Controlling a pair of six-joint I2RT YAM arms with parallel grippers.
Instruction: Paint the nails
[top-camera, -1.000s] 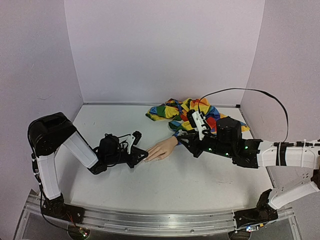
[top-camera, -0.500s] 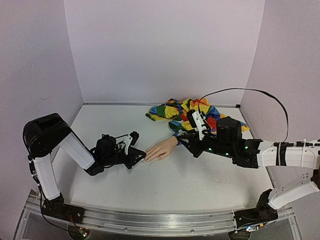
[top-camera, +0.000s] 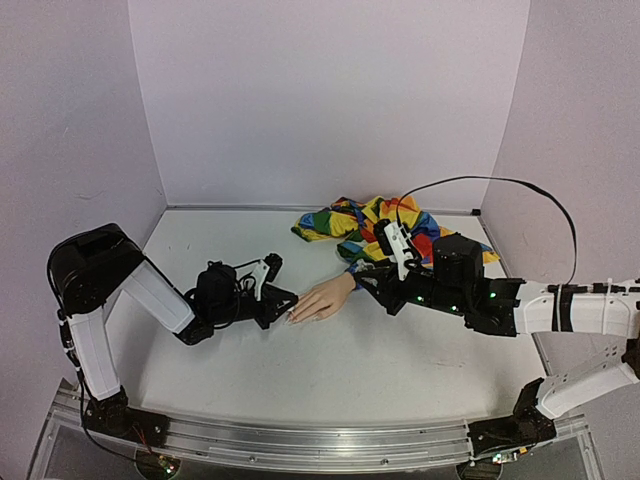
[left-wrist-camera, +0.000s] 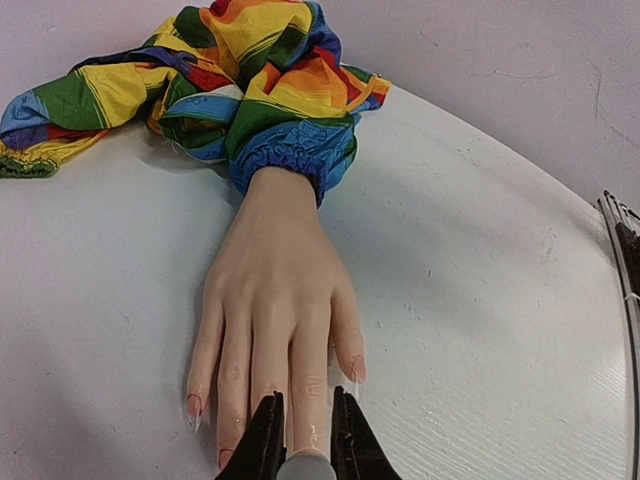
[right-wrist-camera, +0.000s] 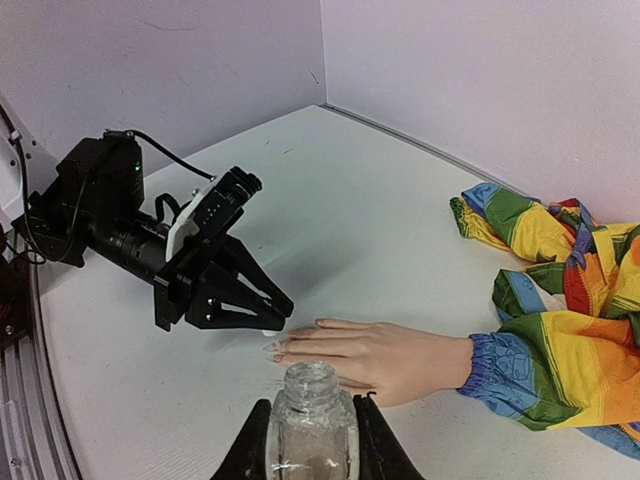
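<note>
Reaching in low from the left, the left arm (top-camera: 150, 290) stretches across the white table (top-camera: 380, 370), with the left gripper (left-wrist-camera: 305, 408) right at the fingertips of the hand (left-wrist-camera: 275, 300). Its jaws stand narrowly apart, pinching a small pale cap (left-wrist-camera: 305, 467) between them. In the left wrist view they frame the end of one of the middle fingers; whether anything touches that finger I cannot tell. The hand lies palm down near the middle of the table, fingers together and pointing toward the left arm. The nails (left-wrist-camera: 358, 369) sit at those fingertips, just in front of the left gripper. They are small and pinkish, with thin clear ends on some. Behind the wrist a blue gathered cuff opens into the sleeve (left-wrist-camera: 265, 70), a rainbow patchwork heaped toward the back wall. Farther right, the right gripper (right-wrist-camera: 312, 405) hovers just by the cuff end of the sleeve, aimed along the hand toward the left gripper. Its fingers are pressed against a clear bottle (right-wrist-camera: 312, 445), held upright with its neck open and a dark trace at the bottom. The right arm (top-camera: 560, 310) runs off to the right edge, with a black cable (top-camera: 500, 182) arching above it.
</note>
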